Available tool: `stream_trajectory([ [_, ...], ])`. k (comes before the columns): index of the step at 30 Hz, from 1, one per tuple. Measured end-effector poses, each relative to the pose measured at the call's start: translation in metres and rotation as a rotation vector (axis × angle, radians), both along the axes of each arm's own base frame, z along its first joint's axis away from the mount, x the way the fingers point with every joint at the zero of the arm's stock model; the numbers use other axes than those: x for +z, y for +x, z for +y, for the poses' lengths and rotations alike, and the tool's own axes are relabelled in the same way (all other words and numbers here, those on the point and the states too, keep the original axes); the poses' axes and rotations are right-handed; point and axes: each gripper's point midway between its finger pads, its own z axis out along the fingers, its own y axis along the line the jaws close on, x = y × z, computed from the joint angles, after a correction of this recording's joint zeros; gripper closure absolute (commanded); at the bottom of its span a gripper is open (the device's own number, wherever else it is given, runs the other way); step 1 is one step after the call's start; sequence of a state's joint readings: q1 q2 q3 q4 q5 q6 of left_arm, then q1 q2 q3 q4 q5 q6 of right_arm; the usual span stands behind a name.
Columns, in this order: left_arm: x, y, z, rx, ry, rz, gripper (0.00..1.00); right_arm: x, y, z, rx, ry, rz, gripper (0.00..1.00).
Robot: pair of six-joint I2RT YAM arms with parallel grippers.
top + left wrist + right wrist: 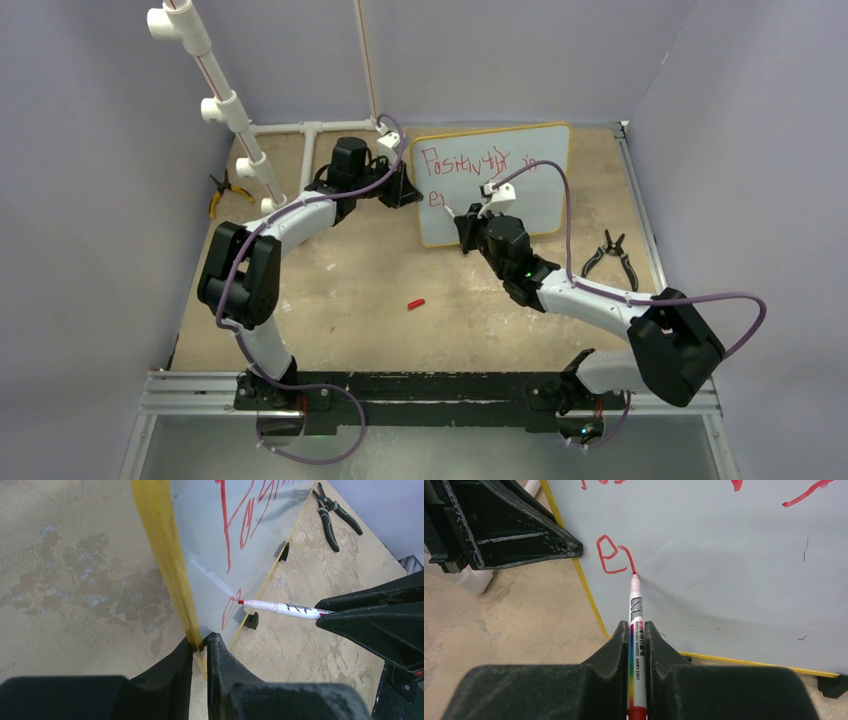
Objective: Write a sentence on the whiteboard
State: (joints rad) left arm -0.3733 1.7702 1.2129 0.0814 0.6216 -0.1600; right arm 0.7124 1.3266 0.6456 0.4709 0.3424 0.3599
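Table (360, 290): tan, stained, scuffed top. Whiteboard (450, 195) sits rear-centre on small black feet; black-handled pliers (610, 255) to its right, yellow-handled pliers (222, 193) at the far left. Red marker cap (416, 303) lies loose mid-table, and a white PVC pipe frame (300, 128) stands along the back-left.

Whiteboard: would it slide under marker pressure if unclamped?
Probably light: the whiteboard is a thin, slim-framed panel. Its small black feet likely give little grip, so it may skid. The left hand clamped on its edge probably holds it against the marker.
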Motion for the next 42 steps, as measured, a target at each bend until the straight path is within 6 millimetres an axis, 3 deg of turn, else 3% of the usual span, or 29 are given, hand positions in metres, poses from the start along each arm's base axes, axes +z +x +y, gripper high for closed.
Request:
stream_trajectory([
  [30,0.0,0.0,0.0,-0.002,-0.001,0.0,1.0,0.029,0.011,-0.007,-0.076,0.046,-0.063,1.0],
  [42,0.001,-0.001,0.0,-0.003,-0.002,0.0,1.0,0.033,0.001,-0.012,-0.055,0.058,-0.085,1.0],
])
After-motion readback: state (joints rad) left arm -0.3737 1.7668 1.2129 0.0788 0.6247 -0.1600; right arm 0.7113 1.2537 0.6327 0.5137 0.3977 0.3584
